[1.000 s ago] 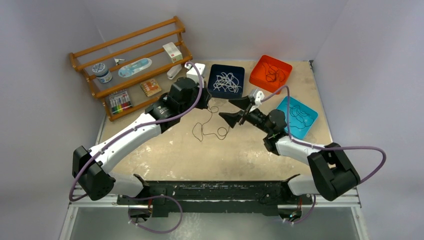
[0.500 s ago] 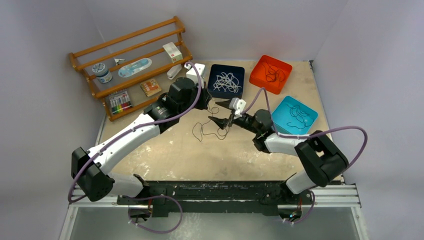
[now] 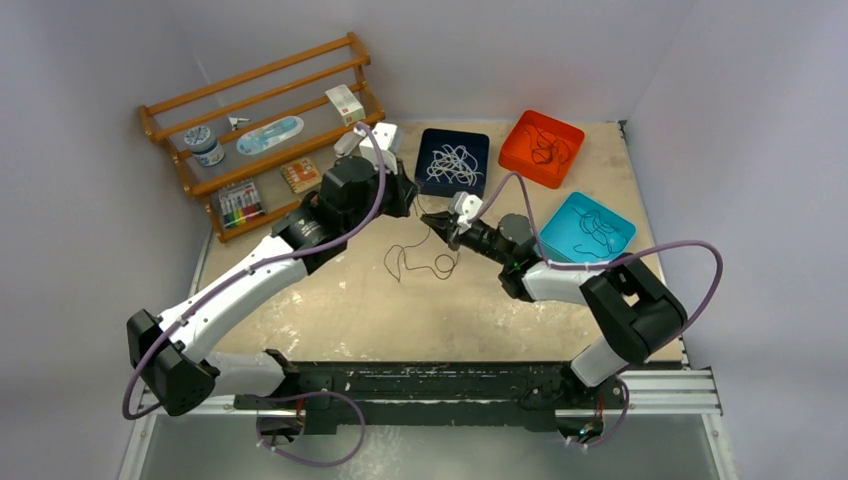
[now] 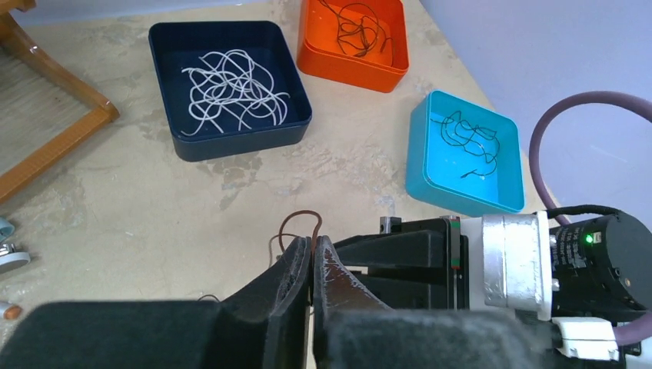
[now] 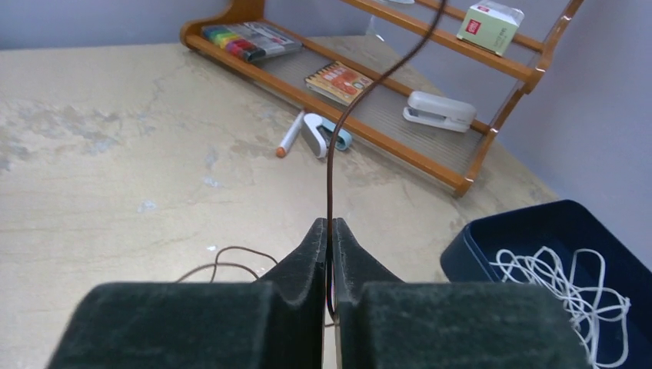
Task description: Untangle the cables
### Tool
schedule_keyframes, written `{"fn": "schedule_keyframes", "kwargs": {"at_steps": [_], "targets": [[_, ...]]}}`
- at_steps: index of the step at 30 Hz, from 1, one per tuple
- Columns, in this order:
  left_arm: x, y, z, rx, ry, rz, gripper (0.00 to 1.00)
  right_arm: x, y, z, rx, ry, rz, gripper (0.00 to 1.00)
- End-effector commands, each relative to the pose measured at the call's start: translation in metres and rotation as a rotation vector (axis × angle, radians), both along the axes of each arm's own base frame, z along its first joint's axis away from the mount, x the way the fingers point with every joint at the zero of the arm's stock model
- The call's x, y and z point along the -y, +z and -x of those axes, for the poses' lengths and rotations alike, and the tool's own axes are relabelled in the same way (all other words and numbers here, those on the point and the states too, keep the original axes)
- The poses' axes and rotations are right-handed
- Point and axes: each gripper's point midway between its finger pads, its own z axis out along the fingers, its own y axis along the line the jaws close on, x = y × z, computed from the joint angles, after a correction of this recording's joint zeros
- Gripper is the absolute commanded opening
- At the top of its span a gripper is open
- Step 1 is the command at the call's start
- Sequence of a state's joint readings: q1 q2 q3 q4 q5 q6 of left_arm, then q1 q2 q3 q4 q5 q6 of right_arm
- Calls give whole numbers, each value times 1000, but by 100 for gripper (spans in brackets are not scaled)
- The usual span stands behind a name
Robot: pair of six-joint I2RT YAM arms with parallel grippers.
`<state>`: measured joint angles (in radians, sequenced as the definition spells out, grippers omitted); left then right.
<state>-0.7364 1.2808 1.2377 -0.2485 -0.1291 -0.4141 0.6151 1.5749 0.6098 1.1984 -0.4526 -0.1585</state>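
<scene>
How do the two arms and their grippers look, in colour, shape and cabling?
The left arm and right arm have white links and bulky black joints; a purple hose loops along each. The left gripper and right gripper have black, wedge-shaped, rough-surfaced fingers. The right wrist shows a silver collar and a green light.

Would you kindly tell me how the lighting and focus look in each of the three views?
Top external view: soft, even light, faint shadows, no glare; the brown cable is thin but legible. Left wrist view: the left gripper up close is slightly soft, the dark blue tray behind it sharp. Right wrist view: the right gripper is blurred in the foreground, the wooden shelf crisp.
</scene>
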Motion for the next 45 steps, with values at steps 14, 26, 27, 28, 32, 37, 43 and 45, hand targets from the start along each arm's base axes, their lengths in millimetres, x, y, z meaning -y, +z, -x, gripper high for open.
{"fn": "schedule_keyframes", "kwargs": {"at_steps": [14,26,27,28,32,37,43,45], "targets": [[-27,-12,13,93,94,146,61,18,48,-29,-427,-252,-165,0],[-20,-104,0,37,96,34,57,15,68,-39,-648,-222,-217,0],[-22,-111,-4,35,118,18,57,16,69,-40,-653,-221,-214,0],[-23,-119,-7,31,134,1,57,17,70,-40,-659,-219,-210,0],[-26,-143,-19,13,182,-53,55,20,71,-39,-674,-206,-202,0],[-33,-167,-26,-8,241,-106,53,20,72,-37,-682,-185,-196,0],[-29,-194,-27,-44,224,-137,51,18,77,-34,-685,-160,-196,0],[-28,-203,-26,-56,222,-143,50,18,81,-34,-677,-158,-200,0]]}}
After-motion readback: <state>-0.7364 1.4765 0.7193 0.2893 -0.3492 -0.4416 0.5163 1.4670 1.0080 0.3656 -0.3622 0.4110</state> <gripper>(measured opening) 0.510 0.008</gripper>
